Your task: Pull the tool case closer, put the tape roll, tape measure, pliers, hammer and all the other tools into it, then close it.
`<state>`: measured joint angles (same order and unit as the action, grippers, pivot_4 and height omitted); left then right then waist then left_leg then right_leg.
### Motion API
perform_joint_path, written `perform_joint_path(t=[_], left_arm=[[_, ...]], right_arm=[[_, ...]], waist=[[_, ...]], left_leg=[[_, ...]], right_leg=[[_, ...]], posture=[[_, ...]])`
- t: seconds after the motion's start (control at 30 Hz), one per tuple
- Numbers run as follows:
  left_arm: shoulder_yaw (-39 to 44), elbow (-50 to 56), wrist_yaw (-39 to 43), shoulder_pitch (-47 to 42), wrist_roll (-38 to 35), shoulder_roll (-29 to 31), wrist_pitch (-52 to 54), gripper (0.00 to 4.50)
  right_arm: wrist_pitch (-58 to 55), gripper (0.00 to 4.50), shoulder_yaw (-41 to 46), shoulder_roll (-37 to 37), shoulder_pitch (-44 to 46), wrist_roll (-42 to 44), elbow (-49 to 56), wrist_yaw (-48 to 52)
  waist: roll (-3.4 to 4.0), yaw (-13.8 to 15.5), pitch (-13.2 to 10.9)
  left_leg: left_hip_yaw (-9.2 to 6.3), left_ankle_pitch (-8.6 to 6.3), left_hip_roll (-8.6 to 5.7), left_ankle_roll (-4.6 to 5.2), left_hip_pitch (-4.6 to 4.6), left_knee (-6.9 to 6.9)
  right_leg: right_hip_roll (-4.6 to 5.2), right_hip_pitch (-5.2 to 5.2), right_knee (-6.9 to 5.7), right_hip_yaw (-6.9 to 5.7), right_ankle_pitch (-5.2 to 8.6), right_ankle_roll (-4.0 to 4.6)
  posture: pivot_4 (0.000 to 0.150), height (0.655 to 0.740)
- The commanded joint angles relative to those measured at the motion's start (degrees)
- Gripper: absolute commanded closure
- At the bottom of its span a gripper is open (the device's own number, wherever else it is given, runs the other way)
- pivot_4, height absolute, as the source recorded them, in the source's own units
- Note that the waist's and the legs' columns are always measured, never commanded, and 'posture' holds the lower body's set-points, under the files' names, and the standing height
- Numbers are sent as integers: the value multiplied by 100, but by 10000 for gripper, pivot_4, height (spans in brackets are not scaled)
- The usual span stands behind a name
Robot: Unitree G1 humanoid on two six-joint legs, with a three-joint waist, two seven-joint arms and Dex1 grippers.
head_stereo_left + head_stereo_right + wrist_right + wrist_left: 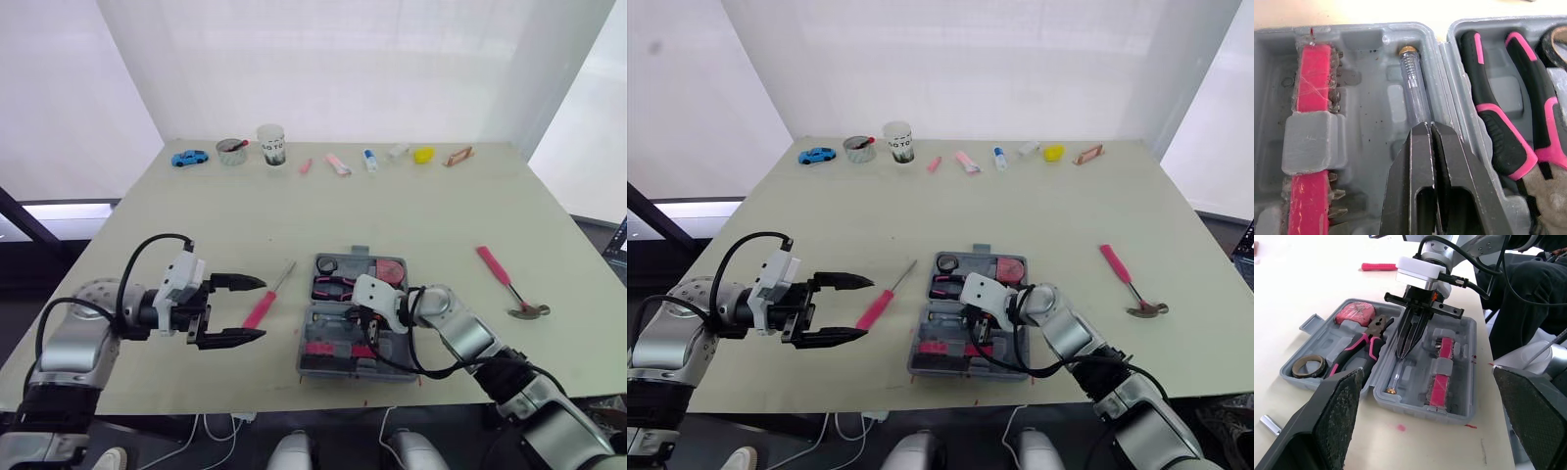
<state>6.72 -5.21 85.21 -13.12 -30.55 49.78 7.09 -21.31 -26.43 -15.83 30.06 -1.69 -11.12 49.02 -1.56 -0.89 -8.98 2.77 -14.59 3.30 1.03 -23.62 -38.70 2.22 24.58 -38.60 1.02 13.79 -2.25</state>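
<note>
The grey tool case (312,370) lies open near the table's front edge. In it are a tape roll (1305,366), a pink tape measure (1354,313), pink-handled pliers (1359,345) and a pink bit holder (1312,83). My right gripper (1400,357) reaches down into the case, shut on the end of a clear tester screwdriver (1414,93) that lies in its slot. My left gripper (263,309) hovers open left of the case, over the handle of a pink screwdriver (266,300) lying on the table. A pink-handled hammer (509,284) rests to the right of the case.
Small items line the table's far edge: a blue toy car (189,158), a tin bowl (232,150), a cup (271,144), a yellow object (423,154) and several others. The case sits close to the front edge of the table (196,392).
</note>
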Motion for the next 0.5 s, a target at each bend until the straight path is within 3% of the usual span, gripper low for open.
perform_joint_path(t=[0.03,0.27,0.5], left_arm=[[262,21,-236,-15,-65,-117,-53,0],[764,123,-970,245,-210,-485,2,0],[1047,140,-1570,617,-187,-723,34,0]], right_arm=[[340,43865,486,265,-68,360,234,-251],[-140,43865,1752,202,-403,1282,1869,-613],[-208,43865,2976,-237,-1157,1715,2549,-1164]], waist=[[1,-26,-3],[5,5,-7],[4,31,-7]], left_leg=[[2,0,0,0,0,0],[2,0,1,-1,-14,0],[3,0,0,-1,-16,2]], right_leg=[[-1,3,-4,4,0,0],[-2,17,-7,5,0,1],[3,11,6,0,0,0]], posture=[[1500,7400],[1500,7400],[1500,7400]])
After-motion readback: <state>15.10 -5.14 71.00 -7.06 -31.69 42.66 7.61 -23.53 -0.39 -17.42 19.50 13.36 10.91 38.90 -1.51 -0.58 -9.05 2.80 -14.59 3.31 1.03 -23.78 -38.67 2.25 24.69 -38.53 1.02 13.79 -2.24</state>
